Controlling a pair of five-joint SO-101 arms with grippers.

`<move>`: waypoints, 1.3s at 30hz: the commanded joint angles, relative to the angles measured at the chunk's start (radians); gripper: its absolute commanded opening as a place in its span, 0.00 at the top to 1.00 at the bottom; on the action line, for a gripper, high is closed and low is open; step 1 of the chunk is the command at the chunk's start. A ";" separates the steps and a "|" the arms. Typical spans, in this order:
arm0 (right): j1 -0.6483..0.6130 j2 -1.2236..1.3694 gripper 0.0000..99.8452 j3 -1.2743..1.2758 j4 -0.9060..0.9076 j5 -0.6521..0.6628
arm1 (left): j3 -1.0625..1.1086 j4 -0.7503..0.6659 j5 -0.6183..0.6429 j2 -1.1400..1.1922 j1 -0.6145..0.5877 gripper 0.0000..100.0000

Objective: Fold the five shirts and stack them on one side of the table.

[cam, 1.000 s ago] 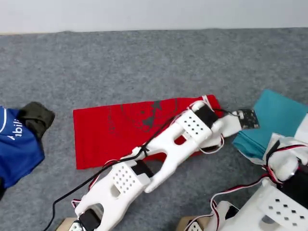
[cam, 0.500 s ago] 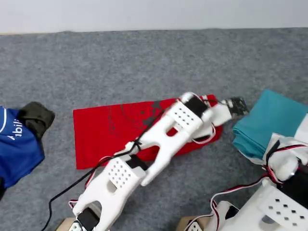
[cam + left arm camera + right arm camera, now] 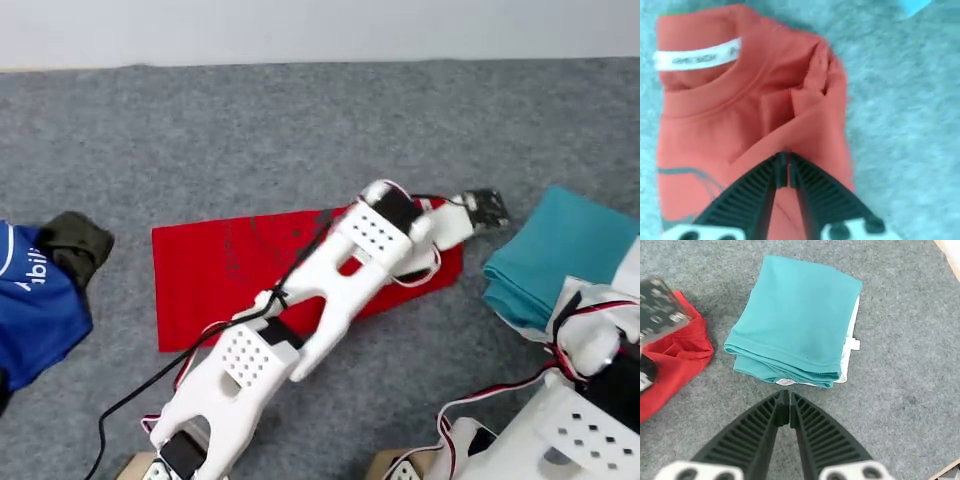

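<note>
A: What writing is found on the red shirt (image 3: 220,275)?

B: A white neck label (image 3: 697,55) is sewn inside the collar; its print is too small to be read. A dark round print (image 3: 305,240) is seen on the chest, and it cannot be read either.

A: How is the shirt laid?

B: It is folded lengthwise into a long strip at the middle of the table (image 3: 300,130). Its long axis runs from 9 to 3 o'clock, with the collar end toward 3 o'clock, where the cloth is bunched.

A: And the left gripper (image 3: 783,167)?

B: Its jaws are pressed together over the red cloth below the collar. Whether cloth is pinched between them cannot be told.

A: What lies farther out?

B: At 3 o'clock a folded teal shirt (image 3: 795,320) is stacked on a white shirt (image 3: 852,332). The right gripper (image 3: 784,402) is held over bare table near that stack, its jaws pressed together on nothing. At 9 o'clock a blue shirt (image 3: 35,300) with white lettering, cut off by the edge, is found beside a dark garment (image 3: 72,245).
</note>
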 commanded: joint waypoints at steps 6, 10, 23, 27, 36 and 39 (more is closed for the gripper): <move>-0.010 -0.012 0.99 -0.009 -0.018 0.011 | 0.082 -0.077 0.026 -0.015 0.114 0.98; -0.010 -0.012 0.99 -0.009 -0.018 0.011 | 0.065 -0.052 0.026 -0.032 0.104 0.98; -0.010 -0.012 0.99 -0.008 -0.019 0.011 | -0.176 0.114 0.020 -0.069 -0.026 0.98; -0.010 -0.012 0.99 -0.008 -0.019 0.011 | -0.070 0.046 0.020 -0.054 -0.037 0.98; -0.010 -0.012 0.99 -0.006 -0.019 0.011 | -0.067 -0.043 0.018 0.066 -0.095 0.98; -0.010 -0.012 0.99 -0.006 -0.019 0.011 | -0.145 0.011 -0.002 0.060 -0.124 0.98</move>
